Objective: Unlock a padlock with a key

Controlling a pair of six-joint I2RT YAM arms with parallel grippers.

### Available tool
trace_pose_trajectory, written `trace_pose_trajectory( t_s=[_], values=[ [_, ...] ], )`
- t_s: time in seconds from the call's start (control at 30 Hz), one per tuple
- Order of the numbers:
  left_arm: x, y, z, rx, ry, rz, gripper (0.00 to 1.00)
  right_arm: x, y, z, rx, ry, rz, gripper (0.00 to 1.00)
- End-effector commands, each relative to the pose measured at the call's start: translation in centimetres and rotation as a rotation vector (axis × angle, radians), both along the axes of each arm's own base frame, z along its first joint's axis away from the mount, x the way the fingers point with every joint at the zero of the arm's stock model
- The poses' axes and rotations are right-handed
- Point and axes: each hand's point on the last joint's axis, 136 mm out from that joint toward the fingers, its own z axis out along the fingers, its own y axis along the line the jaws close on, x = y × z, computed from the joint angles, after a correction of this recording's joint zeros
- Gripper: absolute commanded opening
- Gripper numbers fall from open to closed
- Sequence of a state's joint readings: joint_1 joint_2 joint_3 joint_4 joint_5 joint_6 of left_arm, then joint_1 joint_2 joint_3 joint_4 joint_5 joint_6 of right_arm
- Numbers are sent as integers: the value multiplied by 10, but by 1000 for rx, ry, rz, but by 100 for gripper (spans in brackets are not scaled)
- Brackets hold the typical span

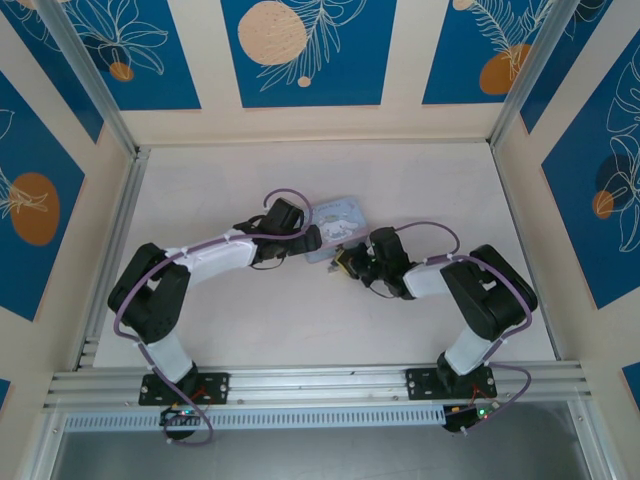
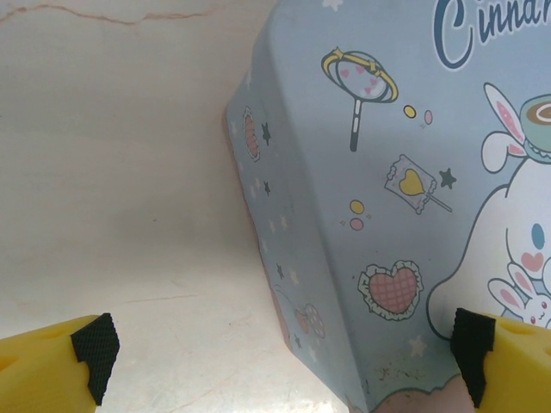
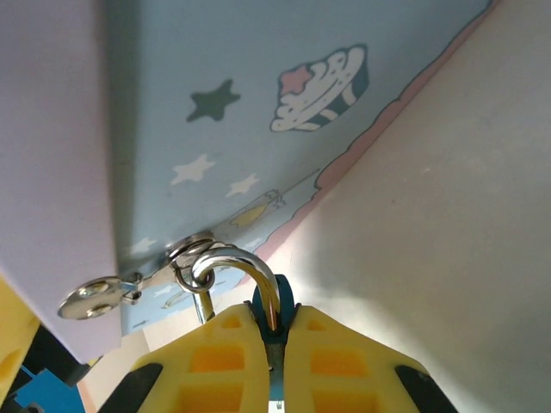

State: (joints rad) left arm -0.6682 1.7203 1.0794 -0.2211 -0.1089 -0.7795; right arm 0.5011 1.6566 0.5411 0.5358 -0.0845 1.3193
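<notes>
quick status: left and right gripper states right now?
Left gripper: open, empty, fingers spread over a corner of the tin.
Right gripper: closed on the padlock, which hangs on the tin's latch.

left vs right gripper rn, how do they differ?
1. Jaws: the left yellow-fingered gripper stands wide open; the right yellow-fingered gripper is shut.
2. Load: the left holds nothing; the right pinches the small blue padlock with a silver shackle.
3. Spot: the left faces a corner of the light-blue cartoon-printed tin; the right sits at the tin's metal hasp, where the shackle appears hooked.
Shared: both are at the same tin.
</notes>
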Motion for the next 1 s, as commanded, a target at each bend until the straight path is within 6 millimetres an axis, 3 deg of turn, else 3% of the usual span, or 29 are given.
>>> trace_pose_trajectory(
  t_s=[0.0,0.2,0.37,0.6,0.97],
  values=[
    [-32,25,-48,138,153,-6,100,9,-20,-2,-38,-16,-53,0],
    [-32,25,-51,143,162,-7,100,26,-20,19,-1,-101,8,0],
    [-32,24,-55,146,171,-7,100,32,-28,22,8,-107,62,0],
    [-33,24,-57,147,180,-7,100,35,-42,7,-19,-80,101,0],
    [-32,23,-57,151,183,-8,100,29,-46,-24,-15,-28,102,0]
  ],
)
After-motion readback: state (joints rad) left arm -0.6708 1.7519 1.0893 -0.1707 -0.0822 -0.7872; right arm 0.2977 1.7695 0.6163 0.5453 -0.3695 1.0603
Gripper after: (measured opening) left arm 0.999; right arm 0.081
